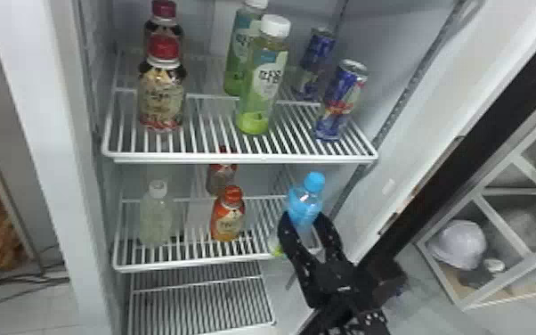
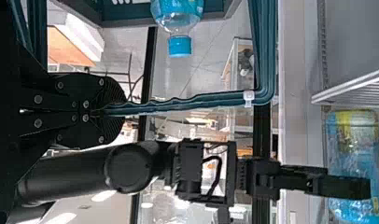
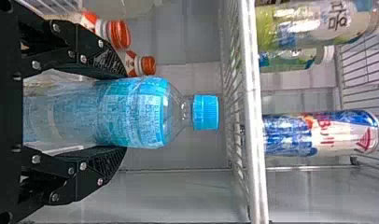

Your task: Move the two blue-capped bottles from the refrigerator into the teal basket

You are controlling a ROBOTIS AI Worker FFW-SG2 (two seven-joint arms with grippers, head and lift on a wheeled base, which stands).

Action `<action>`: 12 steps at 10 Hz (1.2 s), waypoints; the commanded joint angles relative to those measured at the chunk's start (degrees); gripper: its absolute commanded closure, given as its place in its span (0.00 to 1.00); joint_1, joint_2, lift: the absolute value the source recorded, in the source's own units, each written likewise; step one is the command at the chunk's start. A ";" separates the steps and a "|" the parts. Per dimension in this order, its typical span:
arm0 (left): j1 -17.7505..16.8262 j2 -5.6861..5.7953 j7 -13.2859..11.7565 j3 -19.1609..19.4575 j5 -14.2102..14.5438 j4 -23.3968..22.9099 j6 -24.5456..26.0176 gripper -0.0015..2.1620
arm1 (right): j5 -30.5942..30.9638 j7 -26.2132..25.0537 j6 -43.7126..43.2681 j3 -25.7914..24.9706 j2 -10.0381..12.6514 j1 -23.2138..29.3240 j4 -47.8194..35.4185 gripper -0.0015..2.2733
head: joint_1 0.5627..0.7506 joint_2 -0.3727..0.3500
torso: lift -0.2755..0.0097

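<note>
The place is looking like a workshop or lab; cables (image 1: 18,279) are crossing the floor (image 1: 55,314); a helmet (image 1: 458,244) is sitting in a rack (image 1: 503,226).

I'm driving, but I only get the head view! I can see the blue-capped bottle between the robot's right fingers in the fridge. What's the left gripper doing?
Observer: In the left wrist view, the left gripper is shut on the handle of the teal basket.
Operator: Cool! And where's the other blue-capped one? I only see one bottle like that.
Observer: The left wrist view has another blue-capped bottle at the basket, with its cap sticking out past the rim.
</note>
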 commanded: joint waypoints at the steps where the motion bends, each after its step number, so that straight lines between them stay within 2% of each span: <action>1: 0.00 0.09 0.01 0.00 -0.03 -0.09 0.02 0.54 | -0.32 0.65 2.41 -1.02 0.31 4.05 -4.72 0.27 | 0.70 0.03 | 0.49; 4: 0.42 0.18 0.01 0.09 -0.03 -0.09 0.02 0.54 | -1.11 3.81 9.86 -4.97 1.37 13.19 -15.83 0.27 | 0.70 0.03 | 0.49; 8: 0.42 0.27 -0.08 0.09 -0.12 -0.09 0.02 0.54 | -1.99 8.47 20.83 -9.37 2.60 22.61 -27.64 0.27 | 0.70 0.03 | 0.49; 12: 0.28 0.36 -0.08 0.00 -0.21 -0.09 0.02 0.54 | -5.33 13.04 33.35 -11.65 2.86 27.68 -37.48 0.27 | 0.70 0.03 | 0.49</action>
